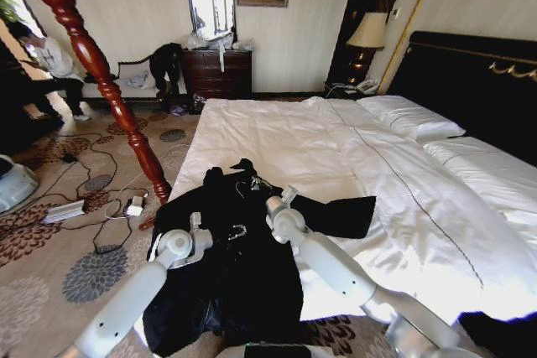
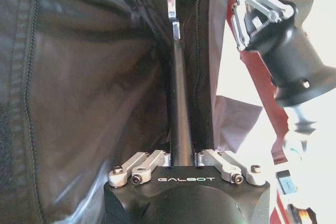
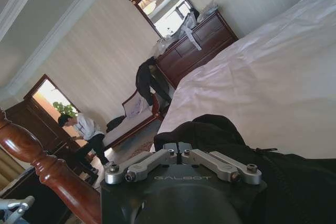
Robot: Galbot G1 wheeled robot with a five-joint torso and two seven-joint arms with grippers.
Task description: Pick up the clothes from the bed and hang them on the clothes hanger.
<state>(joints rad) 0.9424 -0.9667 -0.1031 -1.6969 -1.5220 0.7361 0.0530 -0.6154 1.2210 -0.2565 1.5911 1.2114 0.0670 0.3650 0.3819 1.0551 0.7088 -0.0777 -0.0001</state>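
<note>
Collar fabric is the part to seize well here. The large black long-sleeved coat of soft dark cloth (image 1: pixel 243 257) lies spread at the near corner of the wide white-duveted bed (image 1: pixel 352 157), one sleeve trailing off. Both grippers sit low over it: the left gripper (image 1: pixel 199 232) shows its fingers drawn together, apparently pinching a fold; the right gripper (image 1: pixel 285 197) is closed. Gather thick cloth near the collar before lifting toward the glossy reddish-brown turned wooden coat stand (image 1: pixel 96 64).
</note>
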